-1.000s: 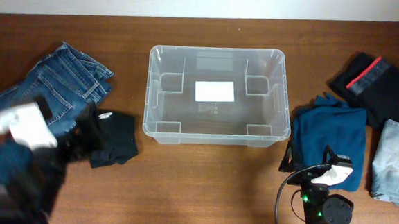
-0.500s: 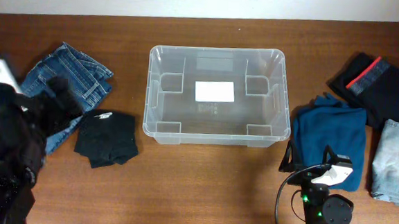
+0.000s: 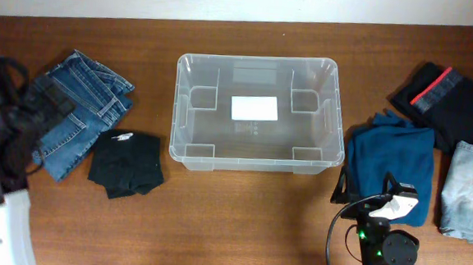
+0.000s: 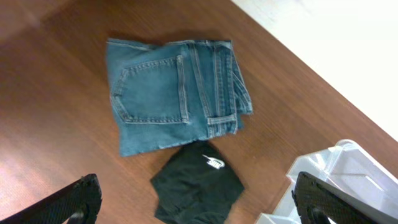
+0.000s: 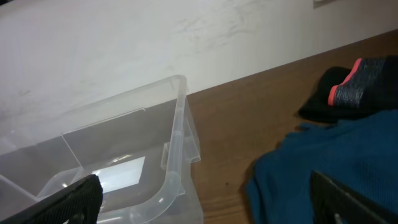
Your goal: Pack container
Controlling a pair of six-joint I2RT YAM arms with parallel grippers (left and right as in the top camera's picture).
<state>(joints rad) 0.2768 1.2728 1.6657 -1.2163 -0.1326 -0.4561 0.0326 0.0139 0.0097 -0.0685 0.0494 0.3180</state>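
Observation:
The container (image 3: 174, 104), a clear plastic bin with a white label on its base, stands empty at mid-table. Folded blue jeans (image 3: 86, 107) and a folded black shirt (image 3: 126, 165) lie left of it. My left arm (image 3: 15, 127) hangs high over the left table edge. Its gripper (image 4: 199, 208) is open above the black shirt (image 4: 198, 186), with the jeans (image 4: 174, 93) beyond and a container corner (image 4: 339, 168) to the right. My right gripper (image 5: 205, 211) is open and empty low at the front right, between the container rim (image 5: 180, 124) and a blue garment (image 5: 323, 168).
Right of the container lie the blue garment (image 3: 391, 162), a black garment with a red stripe (image 3: 448, 100) and folded light denim (image 3: 469, 192). The right arm's base (image 3: 386, 248) sits at the front edge. A pale wall borders the far side.
My left arm has swung from the front left corner back and up to the left edge, uncovering the jeans and black shirt. The right arm has not moved.

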